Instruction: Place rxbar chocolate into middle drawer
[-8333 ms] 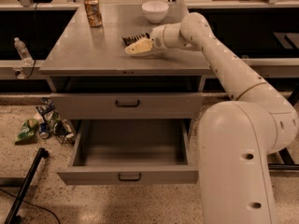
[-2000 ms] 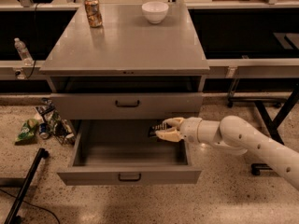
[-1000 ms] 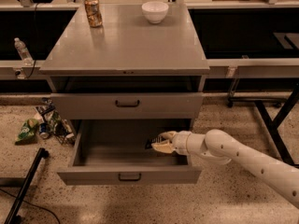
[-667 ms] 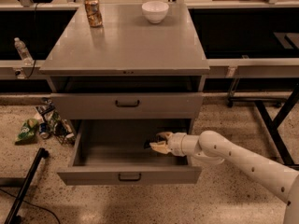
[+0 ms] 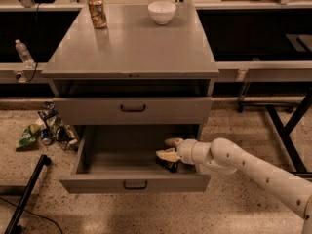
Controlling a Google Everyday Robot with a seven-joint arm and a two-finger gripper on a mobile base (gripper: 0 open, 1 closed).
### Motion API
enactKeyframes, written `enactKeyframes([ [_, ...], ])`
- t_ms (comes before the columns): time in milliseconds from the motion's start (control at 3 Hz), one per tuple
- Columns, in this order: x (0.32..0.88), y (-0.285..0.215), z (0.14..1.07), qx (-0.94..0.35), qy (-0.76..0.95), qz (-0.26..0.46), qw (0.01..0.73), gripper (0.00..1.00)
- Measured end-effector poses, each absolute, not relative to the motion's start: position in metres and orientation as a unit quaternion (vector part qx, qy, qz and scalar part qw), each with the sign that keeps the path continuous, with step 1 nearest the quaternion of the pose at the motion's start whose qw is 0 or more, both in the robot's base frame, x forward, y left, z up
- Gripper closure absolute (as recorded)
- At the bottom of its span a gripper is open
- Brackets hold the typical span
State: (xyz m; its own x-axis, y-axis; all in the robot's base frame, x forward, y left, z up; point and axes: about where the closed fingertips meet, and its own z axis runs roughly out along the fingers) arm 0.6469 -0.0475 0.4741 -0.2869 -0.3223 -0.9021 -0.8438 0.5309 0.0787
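Observation:
The middle drawer [image 5: 97, 183] is pulled out below the cabinet top, with its grey floor showing. My gripper [image 5: 169, 148] reaches into it from the right, low over the floor near the front right corner. Its two pale fingers [image 5: 166, 155] stand apart with nothing between them. The rxbar chocolate [image 5: 168, 165] shows as a small dark flat shape on the drawer floor, just under and touching the lower finger, partly hidden by it.
The shut upper drawer front [image 5: 131, 110] hangs just above the gripper. An orange soda can [image 5: 97, 12] and a white bowl [image 5: 162, 11] stand at the back of the cabinet top. Litter [image 5: 44, 130] and a black pole [image 5: 27, 194] lie on the floor at left. Dark table legs [image 5: 287, 126] stand at right.
The arm carried the bar from the cabinet top down into the open drawer. Over the last second the gripper sank lower, and the bar now lies under the fingers.

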Motion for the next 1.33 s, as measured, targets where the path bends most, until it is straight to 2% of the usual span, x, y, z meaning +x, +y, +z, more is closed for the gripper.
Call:
enactKeyframes([
  [333, 0.629, -0.069, 0.491, -0.366, 0.749, 0.299, 0.465, 0.4],
  [667, 0.612, -0.131, 0.535, -0.344, 0.73, 0.298, 0.51, 0.72],
  [1000, 0.605, -0.183, 0.575, -0.334, 0.724, 0.264, 0.543, 0.95],
  [1333, 0.605, -0.18, 0.572, -0.334, 0.724, 0.267, 0.542, 0.84],
])
